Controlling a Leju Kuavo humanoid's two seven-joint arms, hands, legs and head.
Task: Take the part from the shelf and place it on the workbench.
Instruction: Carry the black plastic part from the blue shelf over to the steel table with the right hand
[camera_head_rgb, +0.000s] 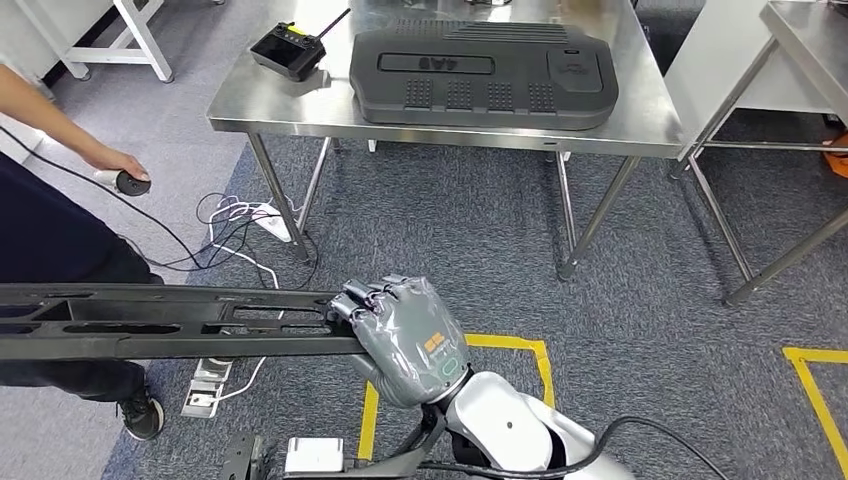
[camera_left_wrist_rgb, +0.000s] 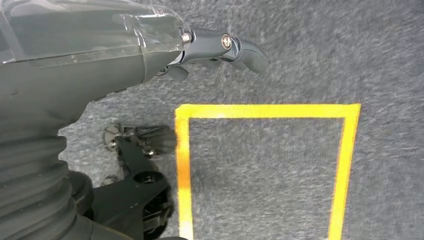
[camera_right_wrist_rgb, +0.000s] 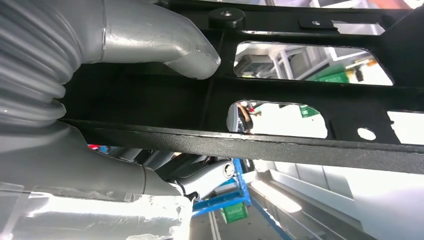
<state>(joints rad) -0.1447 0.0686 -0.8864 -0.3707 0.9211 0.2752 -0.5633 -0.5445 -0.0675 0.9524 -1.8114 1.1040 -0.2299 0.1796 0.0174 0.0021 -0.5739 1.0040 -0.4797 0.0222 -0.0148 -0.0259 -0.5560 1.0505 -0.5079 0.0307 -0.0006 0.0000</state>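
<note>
- Right hand (camera_head_rgb: 405, 340) gripped one end of the part (camera_head_rgb: 150, 322) — a long black frame with cut-out slots, held roughly level and reaching away to the robot's left, above the grey carpet
- Right wrist view: thick grey thumb (camera_right_wrist_rgb: 165, 42) pressed on one face of the black frame (camera_right_wrist_rgb: 310, 90), the darker fingers (camera_right_wrist_rgb: 200, 175) curled round under its edge; the frame sat pinched between them
- Part was well short of the workbench (camera_head_rgb: 300, 105) — a steel table ahead of the robot, on the far side of open floor
- On the workbench lay a large black moulded cover (camera_head_rgb: 485, 75) and, beside it near the corner, a black handheld controller (camera_head_rgb: 288, 50)
- Left hand (camera_left_wrist_rgb: 100, 45) hung over the carpet above a yellow tape rectangle (camera_left_wrist_rgb: 265, 111); its fingers (camera_left_wrist_rgb: 225, 47) were extended with nothing in them, though how far they were spread I could not tell
- A person (camera_head_rgb: 50, 230) in dark clothes stood at the robot's left, one hand (camera_head_rgb: 120, 165) on a small dark device with a cable
- White and black cables (camera_head_rgb: 235, 225) trailed on the floor by the table leg
</note>
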